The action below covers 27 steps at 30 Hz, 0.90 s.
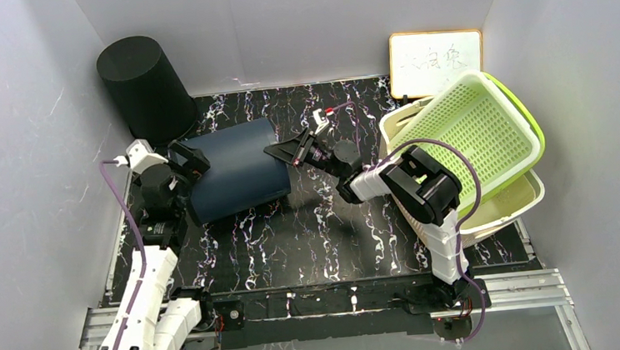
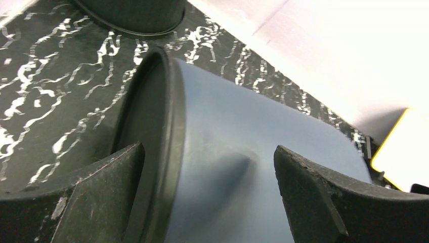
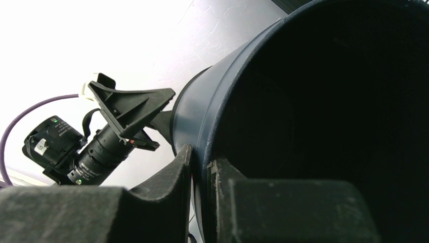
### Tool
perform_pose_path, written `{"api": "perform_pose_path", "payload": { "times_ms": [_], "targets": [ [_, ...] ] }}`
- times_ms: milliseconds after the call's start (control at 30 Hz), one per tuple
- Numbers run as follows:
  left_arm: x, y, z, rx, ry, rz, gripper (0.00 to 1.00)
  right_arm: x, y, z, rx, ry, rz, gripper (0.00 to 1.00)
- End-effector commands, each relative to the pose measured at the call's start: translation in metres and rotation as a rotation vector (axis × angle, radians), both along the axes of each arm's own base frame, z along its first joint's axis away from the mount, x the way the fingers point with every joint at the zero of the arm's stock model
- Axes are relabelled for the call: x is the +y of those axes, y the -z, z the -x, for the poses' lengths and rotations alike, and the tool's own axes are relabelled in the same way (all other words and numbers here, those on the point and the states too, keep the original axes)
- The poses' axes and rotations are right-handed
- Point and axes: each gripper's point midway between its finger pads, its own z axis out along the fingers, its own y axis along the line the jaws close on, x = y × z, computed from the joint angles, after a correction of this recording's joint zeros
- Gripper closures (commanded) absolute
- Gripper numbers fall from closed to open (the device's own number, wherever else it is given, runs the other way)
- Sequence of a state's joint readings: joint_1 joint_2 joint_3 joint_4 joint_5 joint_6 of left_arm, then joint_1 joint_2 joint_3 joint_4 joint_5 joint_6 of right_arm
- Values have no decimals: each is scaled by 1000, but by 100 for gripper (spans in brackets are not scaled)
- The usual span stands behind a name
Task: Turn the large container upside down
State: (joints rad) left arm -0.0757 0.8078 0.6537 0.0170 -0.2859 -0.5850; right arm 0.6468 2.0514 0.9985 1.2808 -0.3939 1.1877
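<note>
The only writing is on the whiteboard (image 1: 436, 61) propped against the back wall: a few dark handwritten strokes, possibly Chinese characters, too faint to read. The dark blue large container (image 1: 235, 171) lies on its side on the marbled table (image 1: 320, 233). The right gripper (image 3: 200, 167) is pinched on its open rim, while the left gripper (image 2: 207, 152) stands spread across the other end. A black bin (image 1: 144, 79) sits behind it. To the right, a green basket (image 1: 474, 124) tilts inside a cream basket (image 1: 513, 201).

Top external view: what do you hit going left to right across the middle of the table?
left gripper → dark blue container, on its side → right gripper, pinching its rim → green basket
</note>
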Motion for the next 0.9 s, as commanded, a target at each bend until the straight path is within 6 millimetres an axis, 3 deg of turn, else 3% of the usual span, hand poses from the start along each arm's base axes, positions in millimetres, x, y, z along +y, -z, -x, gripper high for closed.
{"api": "perform_pose_path", "payload": {
  "times_ms": [0, 133, 200, 367, 533, 867],
  "targets": [
    [-22, -34, -18, -135, 92, 92, 2, -6, 109, -2, 184, -23, 281, 89],
    [-30, -45, -20, -152, 132, 116, 2, -14, 123, -9, 202, 34, 384, 69],
    [-30, -51, -19, -157, 133, 105, 2, -19, 124, -13, 196, 72, 433, 66],
    [-29, -48, -17, -143, 131, 92, 2, -30, 129, -24, 209, 141, 548, 45],
    [-31, -43, -16, -130, 143, 92, 2, -50, 132, -33, 195, 225, 700, 44],
    [-52, -74, -40, -184, 236, 140, 2, -60, 132, -38, 194, 272, 779, 44]
  ]
}}
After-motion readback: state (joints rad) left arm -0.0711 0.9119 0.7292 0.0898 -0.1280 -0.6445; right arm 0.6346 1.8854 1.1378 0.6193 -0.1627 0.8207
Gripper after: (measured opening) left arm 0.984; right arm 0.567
